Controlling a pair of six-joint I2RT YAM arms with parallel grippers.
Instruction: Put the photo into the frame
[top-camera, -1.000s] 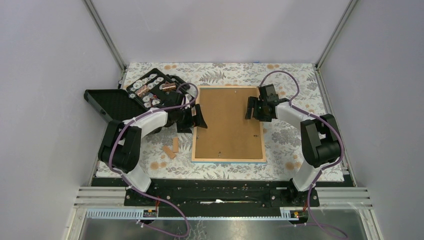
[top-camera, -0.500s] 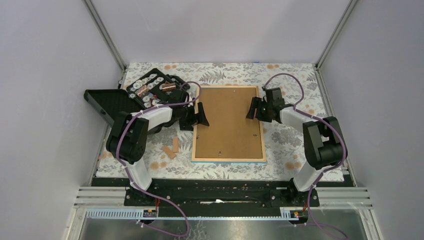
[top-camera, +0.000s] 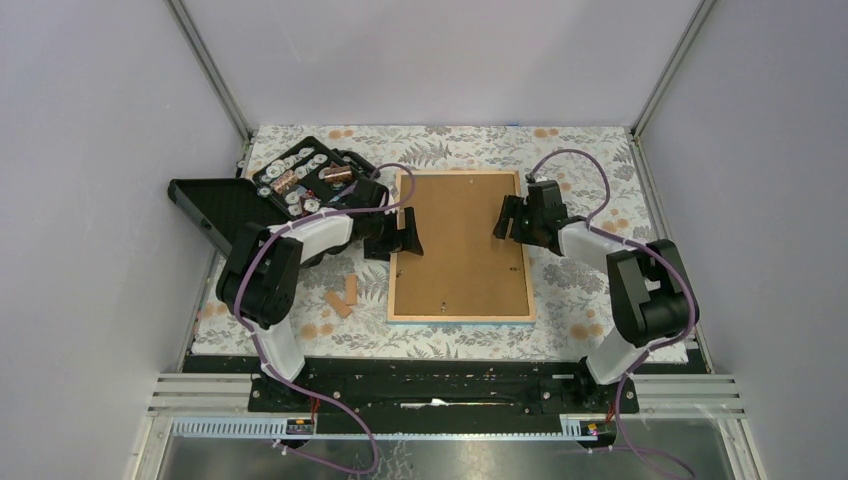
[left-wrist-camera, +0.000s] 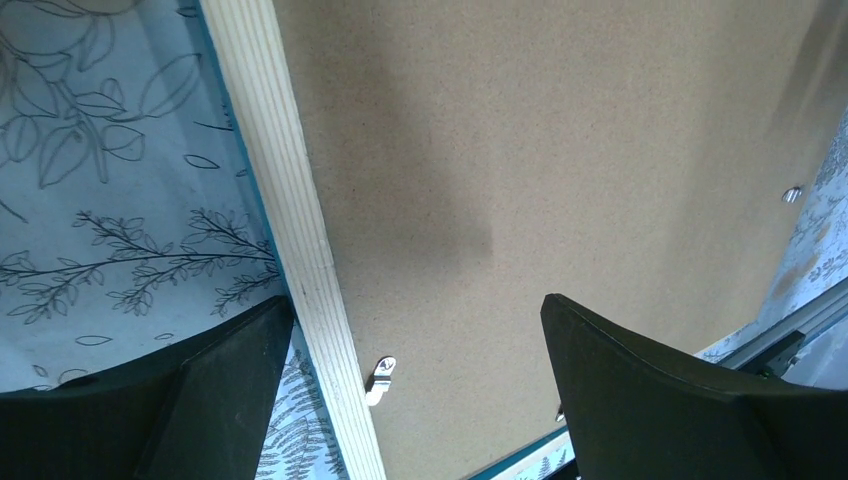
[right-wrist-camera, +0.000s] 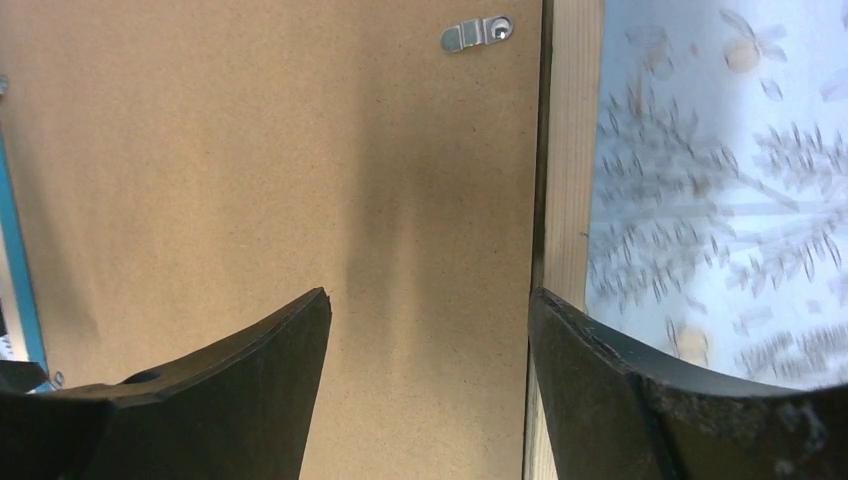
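Straddling the frame (left-wrist-camera: 288, 180) rims below, left gripper (left-wrist-camera: 415, 320) and right gripper (right-wrist-camera: 430, 300) gaping wide, empty, the left one pushing against the frame.

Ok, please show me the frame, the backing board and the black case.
frame (left-wrist-camera: 283, 190): left wrist view, on its light wood rim.
backing board (top-camera: 460, 250): top view, on its bare middle.
black case (top-camera: 212, 207): top view, on its open lid.

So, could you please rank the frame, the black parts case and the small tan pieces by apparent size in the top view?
Largest: the frame.
Next: the black parts case.
Smallest: the tan pieces; the two look alike.
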